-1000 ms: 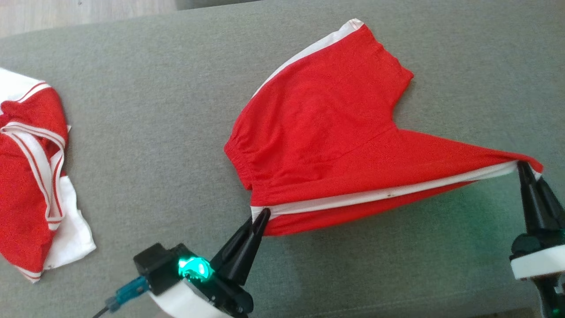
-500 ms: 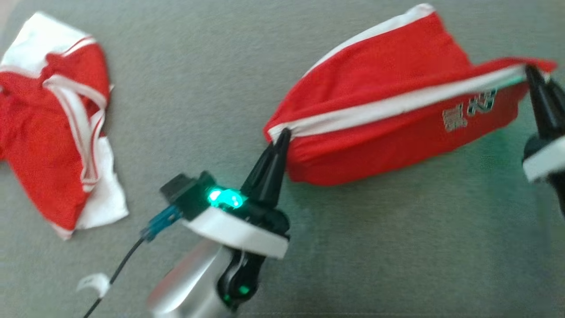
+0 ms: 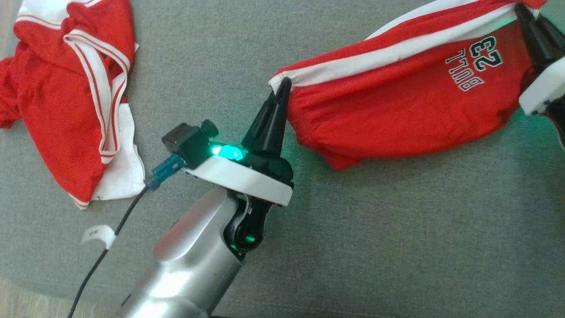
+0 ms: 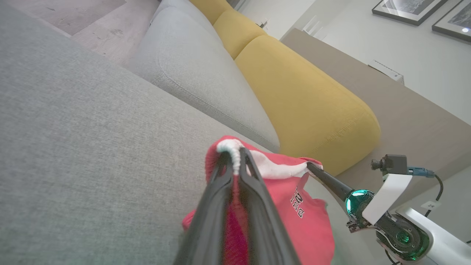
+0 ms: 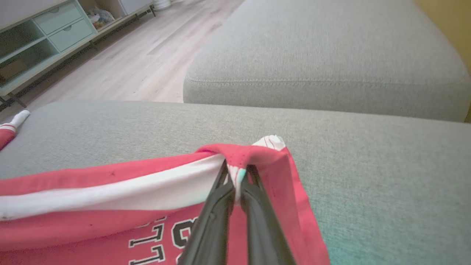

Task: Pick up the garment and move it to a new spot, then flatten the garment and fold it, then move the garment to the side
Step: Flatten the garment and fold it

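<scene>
The red shorts (image 3: 397, 106) are held stretched over the grey sofa cushion (image 3: 397, 229) by their white-striped edge. One end is pinched by the closed left gripper (image 3: 284, 84), the other by the closed right gripper (image 3: 523, 11). A second red garment (image 3: 66, 110) is seen lying well apart on the left.

The left gripper (image 3: 285, 83) is showing long black tapering fingers (image 3: 265, 128) above a white ring (image 3: 238, 179), a green light (image 3: 227, 151) glowing beside a black camera block (image 3: 185, 139). A blue connector (image 3: 163, 170) and a white-tagged black cable (image 3: 99, 265) are running beside the silver forearm (image 3: 190, 265).
</scene>
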Controlling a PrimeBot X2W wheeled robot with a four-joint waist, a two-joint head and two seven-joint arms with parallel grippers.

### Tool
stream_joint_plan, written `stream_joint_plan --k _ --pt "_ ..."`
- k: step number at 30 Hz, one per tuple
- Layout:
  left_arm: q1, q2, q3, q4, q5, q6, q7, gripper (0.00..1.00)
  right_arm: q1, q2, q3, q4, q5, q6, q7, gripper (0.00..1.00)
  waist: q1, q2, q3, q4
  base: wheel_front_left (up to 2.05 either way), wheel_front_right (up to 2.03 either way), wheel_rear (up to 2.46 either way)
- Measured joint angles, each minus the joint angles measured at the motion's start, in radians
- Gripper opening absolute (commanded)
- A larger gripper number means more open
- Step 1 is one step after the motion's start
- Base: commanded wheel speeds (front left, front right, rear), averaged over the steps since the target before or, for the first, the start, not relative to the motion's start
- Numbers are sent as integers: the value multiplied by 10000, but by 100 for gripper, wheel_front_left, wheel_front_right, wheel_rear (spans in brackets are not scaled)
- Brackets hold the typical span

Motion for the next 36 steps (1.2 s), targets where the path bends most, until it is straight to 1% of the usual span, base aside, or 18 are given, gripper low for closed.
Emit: stream_joint_plan --k 1,5,7,10,12,15,19,20,21,22,26,29,33,35,36 --pt "-78 -8 2 71 -4 -2 0 100 -141 4 79 219 121 0 -4 100 0 0 69 31 0 0 0" --pt "-220 -10 12 88 -71 -2 0 100 -444 2 401 828 385 0 -261 100 0 0 244 94 0 0 0" --pt "-210 -12 40 40 140 -2 0 100 -455 -46 562 1003 439 0 -351 100 -2 0 261 89 0 0 0" --pt "-164 -23 430 -249 1037 -2 0 100 -456 -295 786 1388 414 0 -418 100 -1 0 218 76 0 0 0" --pt "-23 -33 767 -690 1781 21 0 100 -458 -430 817 1758 410 0 -439 100 -2 0 159 103 0 0 0" --pt "643 -46 1197 -1459 2667 290 -2 100 -476 -495 928 2337 426 0 -435 100 -3 0 59 210 0 0 0" --pt "1853 -36 1597 -2343 3482 579 -2 100 -484 -468 1206 2901 746 0 -286 100 -3 0 -141 424 0 0 0" --pt "2102 -33 1645 -2518 3672 639 0 100 -487 -468 1292 2989 880 -2 -213 75 -3 0 -219 478 0 0 0" --pt "2313 -33 1684 -2650 3875 665 0 100 -486 -462 1386 3072 991 -2 -203 29 -3 0 -310 523 0 0 0" --pt "2514 -36 1743 -2801 4092 734 0 100 -478 -451 1499 3152 1070 0 -203 0 -3 0 -409 562 0 0 0" --pt "3287 -31 2188 -3289 4752 895 -2 100 -337 -234 1685 3655 1312 0 -476 0 -4 0 -887 633 0 0 0" --pt "3873 -27 2439 -3444 5024 894 -2 100 -328 -136 1674 4144 1503 0 -755 0 -4 0 -1285 547 0 0 0" --pt "4509 -10 2834 -3680 5219 888 -2 100 -107 -142 1649 4560 1666 0 -886 0 -5 1 -1702 162 0 0 0" --pt "4584 -2 2928 -3701 5315 851 -2 100 151 -247 1630 4746 1779 0 -970 0 -4 0 -1837 -109 0 0 0" --pt "4584 -2 2928 -3701 5315 851 -2 100 151 -247 1630 4746 1779 0 -970 0 -4 0 -1837 -109 0 0 0"
